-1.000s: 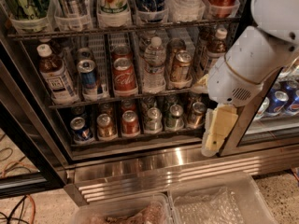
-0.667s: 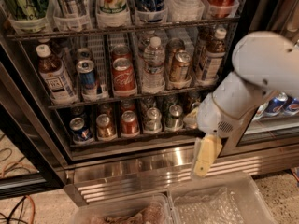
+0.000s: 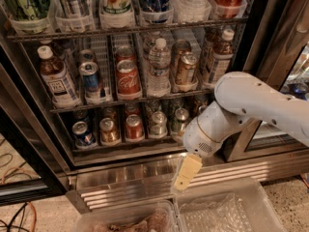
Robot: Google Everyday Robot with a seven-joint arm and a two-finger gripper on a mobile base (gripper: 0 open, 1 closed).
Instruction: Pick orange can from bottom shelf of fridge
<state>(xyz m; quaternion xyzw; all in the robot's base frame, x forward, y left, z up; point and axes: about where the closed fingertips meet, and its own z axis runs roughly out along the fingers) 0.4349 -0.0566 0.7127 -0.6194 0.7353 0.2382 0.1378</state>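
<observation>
The fridge point(image 3: 29, 144) stands open, with a ribbed steel base point(image 3: 130, 180). Its bottom shelf point(image 3: 120, 147) holds a row of small cans. The orange can point(image 3: 109, 131) is second from the left, between a blue can point(image 3: 83, 133) and a redder can point(image 3: 134, 127). Two silver cans point(image 3: 157, 123) stand to the right of these. My gripper point(image 3: 186, 174) hangs from the white arm point(image 3: 251, 105), pointing down in front of the steel base. It is below and to the right of the shelf, holds nothing, and is well apart from the orange can. The arm hides the shelf's right end.
The middle rack holds bottles and taller cans such as a red one point(image 3: 128, 76). Two clear plastic bins point(image 3: 227, 209) sit on the floor just below the gripper. Cables point(image 3: 17, 211) lie on the floor at the left. A second glass door point(image 3: 289, 76) is at the right.
The arm has swung down and to the left. The gripper has dropped from beside the bottom shelf's right end to in front of the steel base.
</observation>
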